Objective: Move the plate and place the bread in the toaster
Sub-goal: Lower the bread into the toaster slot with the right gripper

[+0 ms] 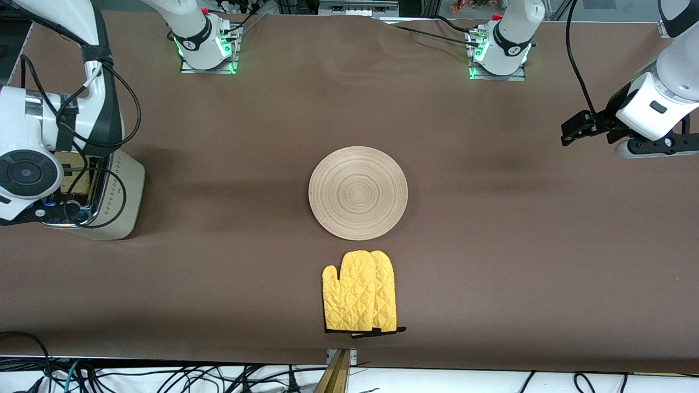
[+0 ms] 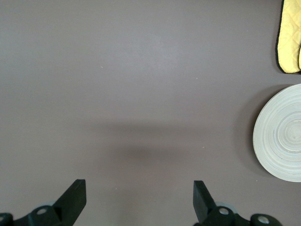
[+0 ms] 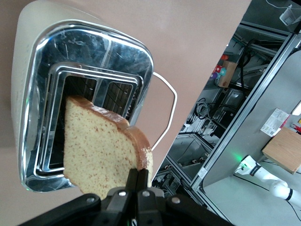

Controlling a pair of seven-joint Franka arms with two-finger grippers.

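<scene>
One plate (image 1: 357, 192), bare, at the middle of the brown desk (image 1: 491, 245); one yellow quilted oven mitt (image 1: 360, 292) just nearer the front camera than the plate, close to it but apart. One toaster (image 1: 117, 204) at the right arm's end of the desk, largely hidden in the front view under the right arm's wrist, only its cream side, dotted pattern and a strip of chrome showing. One slice of bread (image 3: 106, 150), pinched by its crust edge in the closed right hand (image 3: 136, 188), held tilted over the toaster's chrome top with its lower part at the mouth of a slot; how deep it sits there hard to make out. In the front view just a tan sliver of the bread (image 1: 73, 177) visible beside the wrist. White loop of toaster cord (image 3: 167, 110) curving off the toaster's end. Left hand (image 2: 138, 200) held open over bare desk toward the left arm's end, well apart from the plate, fingertips in view at the wrist view's bottom edge, waiting. Plate and mitt both cropped in the left wrist view
</scene>
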